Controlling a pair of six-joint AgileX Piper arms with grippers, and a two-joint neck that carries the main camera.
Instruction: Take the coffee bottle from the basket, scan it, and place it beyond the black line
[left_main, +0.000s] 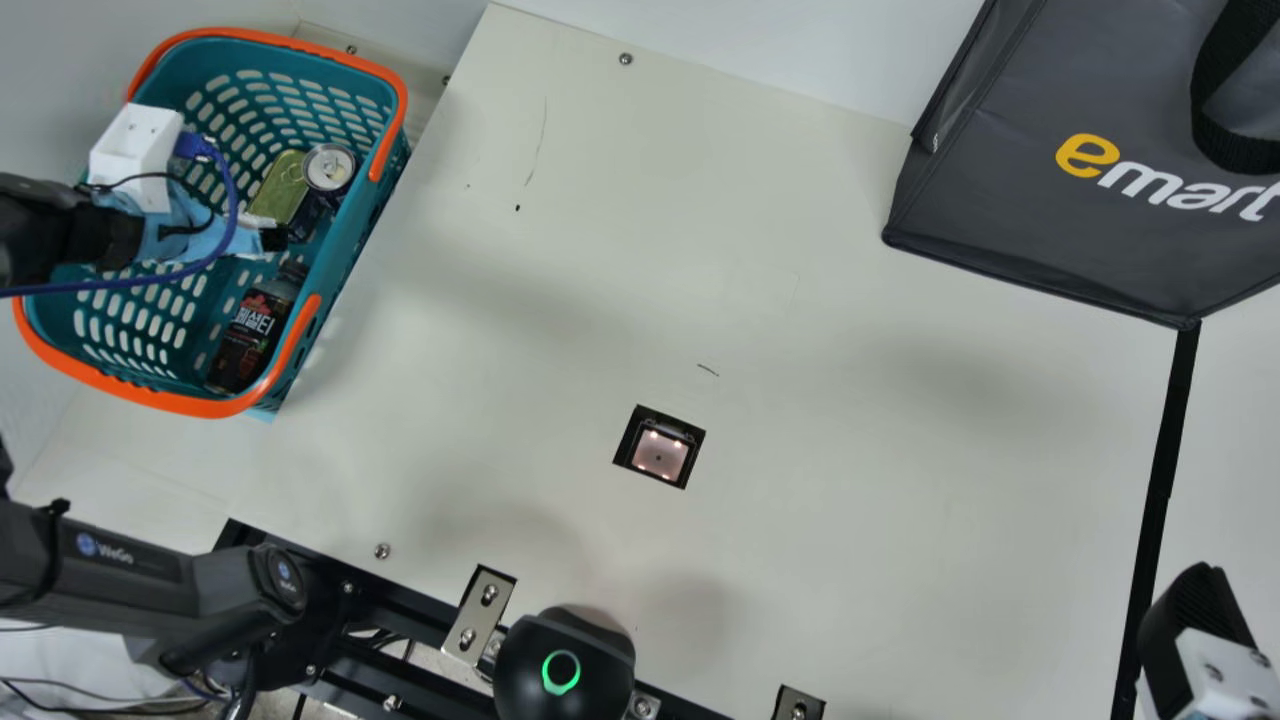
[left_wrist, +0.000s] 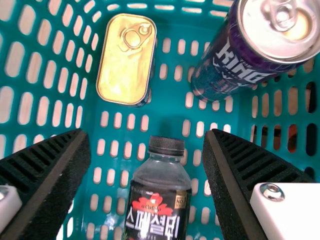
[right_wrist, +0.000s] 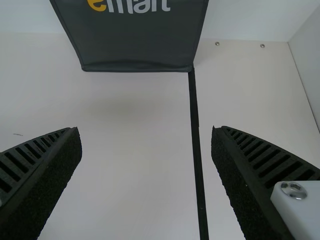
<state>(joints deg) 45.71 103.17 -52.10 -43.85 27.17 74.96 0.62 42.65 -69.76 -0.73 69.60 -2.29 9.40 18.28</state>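
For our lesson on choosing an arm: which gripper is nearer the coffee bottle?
Left. The left gripper is at the basket, close to the coffee bottle inside; the right gripper is across the table, by the black line.

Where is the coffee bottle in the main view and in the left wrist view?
Main view: coffee bottle at left, inside the basket.
Left wrist view: coffee bottle at bottom centre, cap towards the picture's top.
Shared landmark: the silver-topped can, also in the basket.

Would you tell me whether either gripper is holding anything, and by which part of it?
Nothing is held: the left gripper is open, with gaps between its fingers and the bottle, and the right gripper is open and empty.
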